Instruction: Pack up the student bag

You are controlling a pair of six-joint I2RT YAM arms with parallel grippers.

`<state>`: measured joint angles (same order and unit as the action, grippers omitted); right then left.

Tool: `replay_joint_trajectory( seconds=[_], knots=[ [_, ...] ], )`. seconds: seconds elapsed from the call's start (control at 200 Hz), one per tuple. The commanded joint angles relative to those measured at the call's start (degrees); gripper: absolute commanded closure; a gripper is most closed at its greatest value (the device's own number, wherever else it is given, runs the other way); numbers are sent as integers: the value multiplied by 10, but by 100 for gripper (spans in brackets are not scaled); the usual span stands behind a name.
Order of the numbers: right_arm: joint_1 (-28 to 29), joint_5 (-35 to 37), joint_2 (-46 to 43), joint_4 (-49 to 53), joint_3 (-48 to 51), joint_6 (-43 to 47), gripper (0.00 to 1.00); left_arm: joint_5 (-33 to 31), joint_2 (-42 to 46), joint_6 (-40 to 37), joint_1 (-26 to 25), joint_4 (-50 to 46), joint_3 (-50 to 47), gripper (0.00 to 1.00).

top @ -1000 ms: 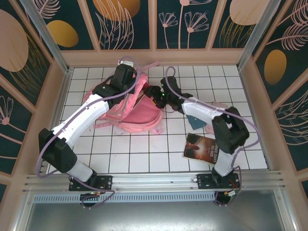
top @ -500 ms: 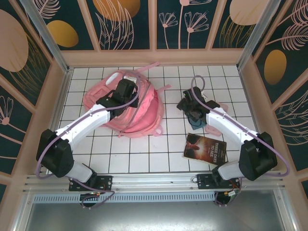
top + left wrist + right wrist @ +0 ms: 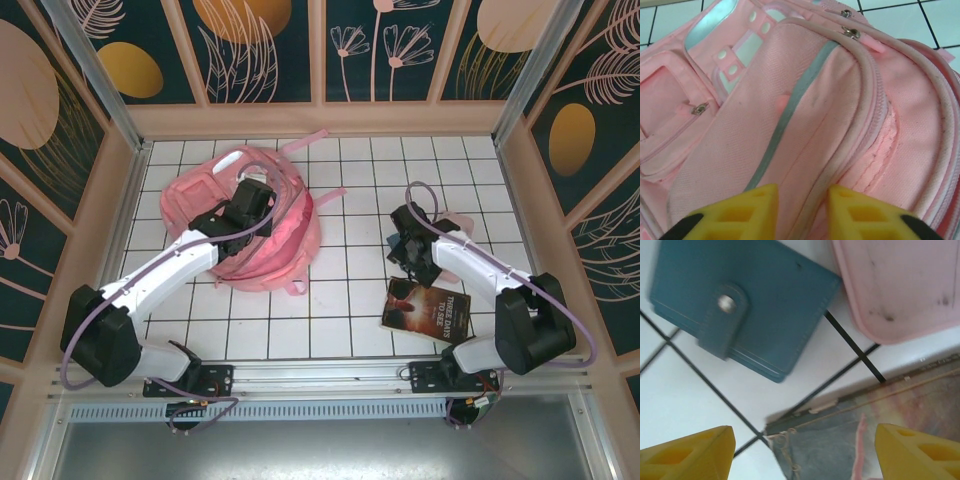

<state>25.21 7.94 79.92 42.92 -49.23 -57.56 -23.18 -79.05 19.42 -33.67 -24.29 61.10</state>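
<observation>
The student bag [image 3: 215, 205] is a big pink backpack lying front side up at the back left of the tiled table. My left gripper [image 3: 250, 205] hovers low over its middle. In the left wrist view the bag [image 3: 805, 100] shows its pale stripe, zip pulls and pockets, and my left gripper [image 3: 802, 210] stands open, with a piped seam of the bag running under the gap. My right gripper [image 3: 408, 248] hangs over the table at the right, and in its wrist view it [image 3: 805, 455] is wide open with nothing held.
Below the right gripper lie a blue snap wallet [image 3: 740, 305], a pink flat case [image 3: 900, 285] and the corner of a book [image 3: 855, 440]. The book [image 3: 425, 308] lies at the front right, the pink case [image 3: 458, 220] further back. Walls enclose the table.
The left gripper has opened and the bag has sunk flat, shifted left. The right arm has pulled away from the bag to above the wallet and book and opened wider.
</observation>
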Motion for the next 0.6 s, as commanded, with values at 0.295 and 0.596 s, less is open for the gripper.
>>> replay_joint_trajectory(
  seconds=[0.295,0.596],
  knots=[
    [9,-121,19,-54,72,-43,27,-2,46,37,14,39,18,13],
    [102,-247,155,-175,-33,61,35,75,-10,60,30,86,51,10]
  ],
)
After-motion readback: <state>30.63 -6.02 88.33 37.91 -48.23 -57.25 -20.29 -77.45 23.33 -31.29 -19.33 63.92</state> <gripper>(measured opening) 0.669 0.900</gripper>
